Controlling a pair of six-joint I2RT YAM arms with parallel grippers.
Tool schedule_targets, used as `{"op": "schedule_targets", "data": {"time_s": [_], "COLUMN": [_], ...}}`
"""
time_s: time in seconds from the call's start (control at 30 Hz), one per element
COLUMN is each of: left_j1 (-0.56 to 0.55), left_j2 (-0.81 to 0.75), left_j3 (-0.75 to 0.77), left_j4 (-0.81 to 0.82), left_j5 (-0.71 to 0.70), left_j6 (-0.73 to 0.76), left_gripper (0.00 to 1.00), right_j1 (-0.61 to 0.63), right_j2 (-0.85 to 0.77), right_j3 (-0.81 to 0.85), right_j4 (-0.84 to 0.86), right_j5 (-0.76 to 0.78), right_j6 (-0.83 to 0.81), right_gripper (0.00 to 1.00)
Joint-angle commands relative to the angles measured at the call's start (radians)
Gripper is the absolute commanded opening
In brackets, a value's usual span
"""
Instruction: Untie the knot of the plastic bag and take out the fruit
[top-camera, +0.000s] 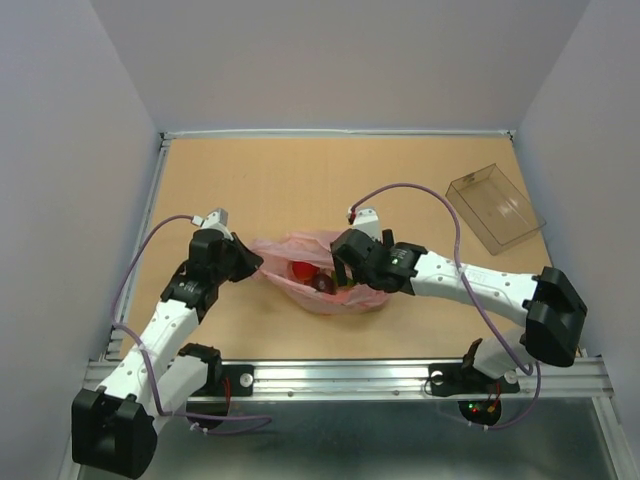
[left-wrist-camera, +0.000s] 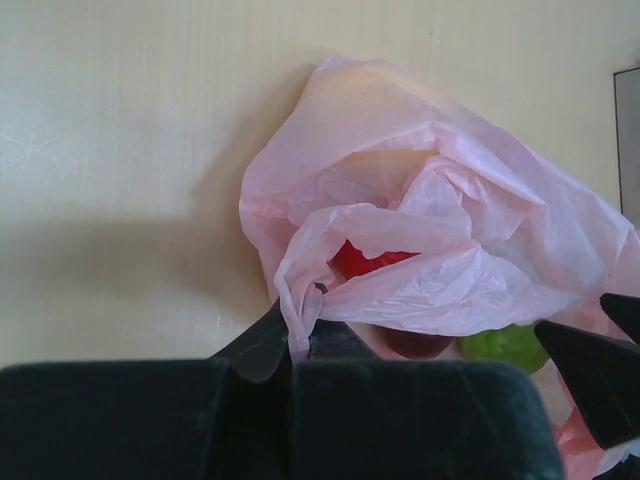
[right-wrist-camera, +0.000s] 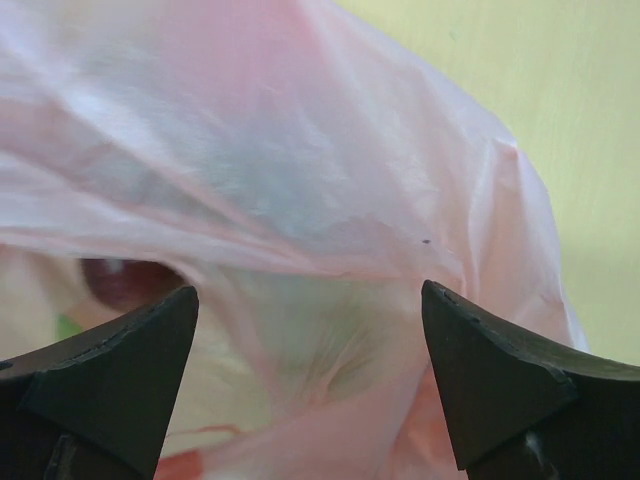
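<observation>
The pink plastic bag (top-camera: 325, 290) lies in the middle of the table with its mouth open to the left. No tied knot shows. My left gripper (top-camera: 256, 264) is shut on a thin strip of the bag's rim (left-wrist-camera: 298, 318). Inside the bag I see a red fruit (left-wrist-camera: 365, 262), a dark purple fruit (left-wrist-camera: 418, 345) and a green fruit (left-wrist-camera: 505, 345). From above, the red fruit (top-camera: 303, 270) and the dark purple one (top-camera: 322, 283) show. My right gripper (top-camera: 345, 272) is open over the bag (right-wrist-camera: 300, 180), with its fingers wide apart and nothing between them. From above, the green fruit partly shows too.
A clear rigid box (top-camera: 495, 207) stands at the back right of the table. The right gripper's fingertips (left-wrist-camera: 590, 375) show at the right edge of the left wrist view. White walls close the table on three sides.
</observation>
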Motion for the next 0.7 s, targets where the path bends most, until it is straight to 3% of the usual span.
{"op": "schedule_targets", "data": {"time_s": [0.0,0.17,0.23,0.27,0.3,0.43,0.5,0.67], "left_j1": [-0.008,-0.020,-0.021,-0.025,-0.028,-0.032,-0.040,-0.060], "left_j2": [0.011,0.040,0.043,0.048,0.049,0.056,0.062,0.071], "left_j3": [0.013,0.062,0.068,0.070,0.073,0.067,0.059,0.037], "left_j4": [0.059,0.062,0.069,0.071,0.077,0.109,0.117,0.140], "left_j5": [0.046,0.038,0.032,0.034,0.032,0.028,0.028,0.026], "left_j6": [0.014,0.046,0.045,0.043,0.042,0.034,0.034,0.030], "left_gripper": [0.00,0.00,0.00,0.00,0.00,0.00,0.00,0.00], "right_j1": [0.045,0.102,0.133,0.140,0.153,0.197,0.222,0.256], "right_j2": [-0.053,-0.010,0.028,0.042,0.073,0.142,0.171,0.275], "right_j3": [0.150,0.240,0.242,0.231,0.225,0.167,0.146,0.165], "right_j4": [0.105,0.117,0.133,0.137,0.148,0.202,0.231,0.242], "right_j5": [-0.072,-0.181,-0.194,-0.226,-0.251,-0.384,-0.484,-0.647], "right_j6": [-0.172,-0.267,-0.277,-0.281,-0.281,-0.277,-0.286,-0.333], "right_gripper": [0.97,0.96,0.87,0.73,0.65,0.44,0.39,0.38]}}
